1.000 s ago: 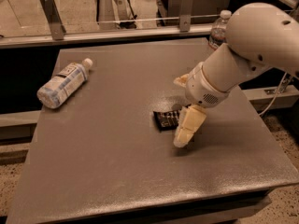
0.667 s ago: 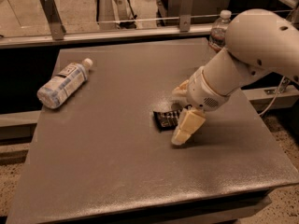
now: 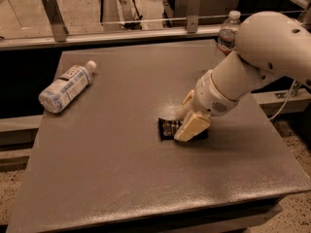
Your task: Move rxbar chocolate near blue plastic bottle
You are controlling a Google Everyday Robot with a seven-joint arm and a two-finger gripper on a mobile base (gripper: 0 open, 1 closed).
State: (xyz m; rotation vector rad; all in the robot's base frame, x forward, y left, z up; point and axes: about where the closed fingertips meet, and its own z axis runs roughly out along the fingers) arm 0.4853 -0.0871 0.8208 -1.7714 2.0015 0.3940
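1. The gripper is covering the right end of the bar; its grip cannot be told.
2. The bar is lying mid-table, well apart from the blue bottle, which is lying at the left edge.

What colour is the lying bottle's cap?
White, camera view, on the pale blue plastic bottle. The hand is over the flat black snack-bar wrapper.

Dim, warm lt; tool shadows rxbar.

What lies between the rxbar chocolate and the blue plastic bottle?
Camera view: only bare tabletop. The gripper is at the rxbar chocolate; the blue plastic bottle lies on its side.
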